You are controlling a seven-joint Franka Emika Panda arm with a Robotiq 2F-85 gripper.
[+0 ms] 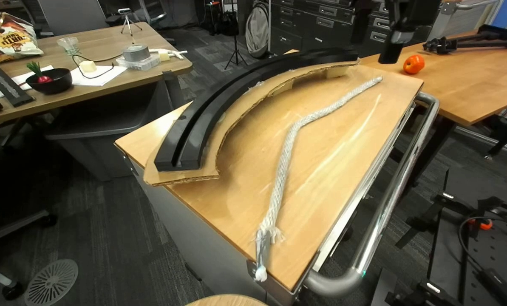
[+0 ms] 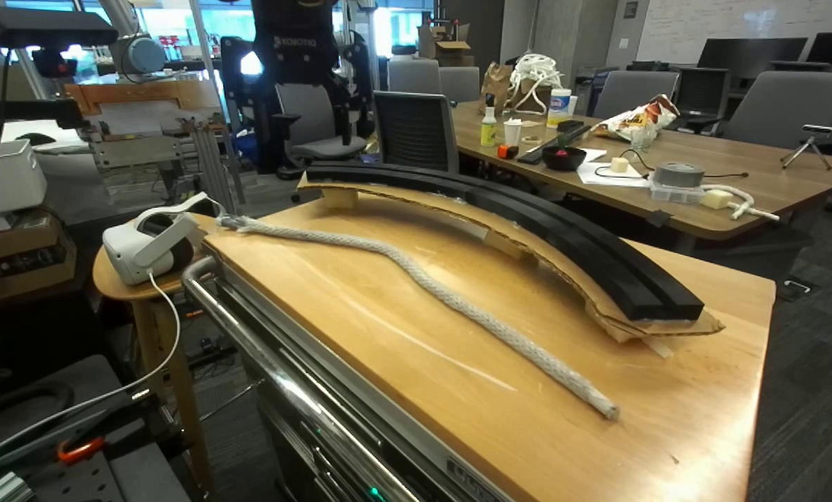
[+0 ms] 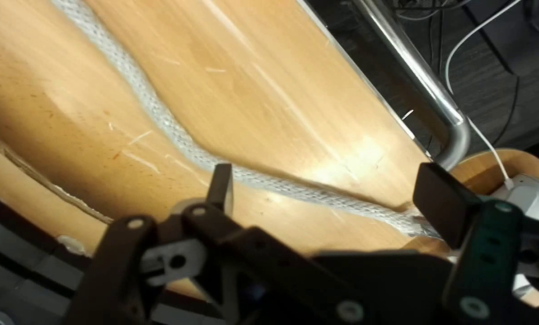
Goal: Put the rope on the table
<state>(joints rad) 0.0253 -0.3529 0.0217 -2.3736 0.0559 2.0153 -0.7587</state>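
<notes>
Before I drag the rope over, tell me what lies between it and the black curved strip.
From the rope, first the table, then the cardboard under the strip; both exterior views show it.

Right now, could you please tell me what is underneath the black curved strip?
A cardboard sheet lies under the black curved strip; pale pieces show between the sheet's inner edge and the table. Anything farther in is hidden in every view.
</notes>
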